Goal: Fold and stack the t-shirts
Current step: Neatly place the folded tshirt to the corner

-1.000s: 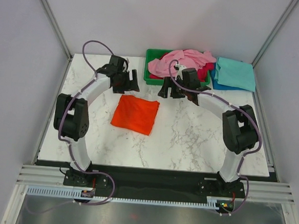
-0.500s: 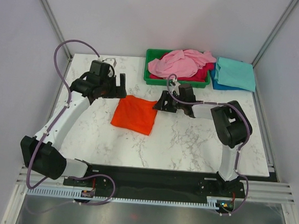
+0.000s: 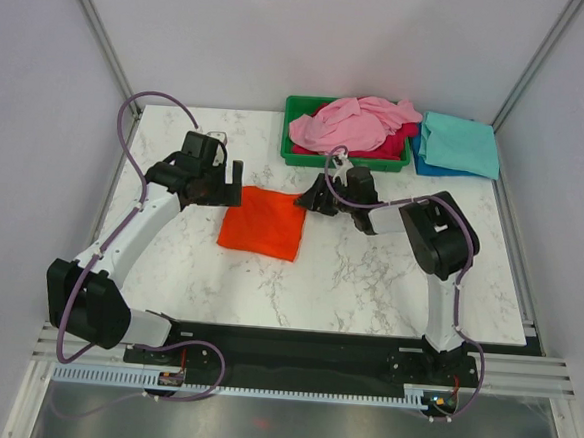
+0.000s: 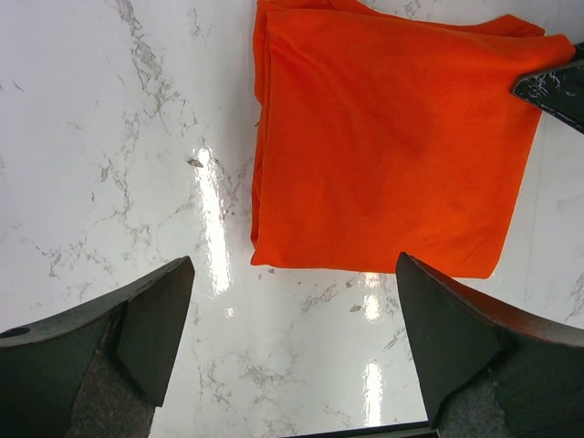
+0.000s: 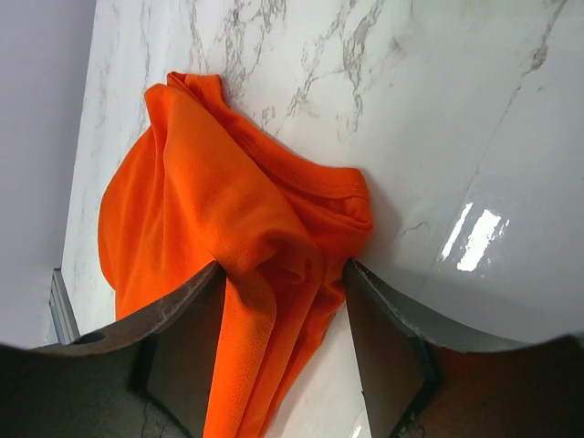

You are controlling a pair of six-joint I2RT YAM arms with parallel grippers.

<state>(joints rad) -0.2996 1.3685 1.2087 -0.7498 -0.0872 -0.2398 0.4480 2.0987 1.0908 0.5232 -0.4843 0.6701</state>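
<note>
A folded bright orange t-shirt (image 3: 264, 222) (image 4: 392, 146) lies flat on the marble table (image 3: 368, 274). My left gripper (image 3: 230, 183) (image 4: 294, 261) hovers just off its far left corner, open wide with only bare table between the fingers. My right gripper (image 3: 305, 202) (image 5: 283, 265) sits low at the shirt's far right corner. Its jaws stand partly closed on either side of bunched orange cloth (image 5: 274, 246), touching it without pinching it tight. One right fingertip (image 4: 557, 91) shows in the left wrist view.
At the back, a green tray (image 3: 298, 107) holds a loose pink t-shirt (image 3: 351, 123) over a magenta one (image 3: 403, 137). Right of it a folded teal t-shirt (image 3: 461, 143) lies on a blue one (image 3: 419, 166). Frame posts and walls close in the table.
The left arm drew back and its gripper rose beside the orange shirt's left edge, opening wider. The right gripper dropped from the tray to the shirt's far right corner, its jaws narrowing.
</note>
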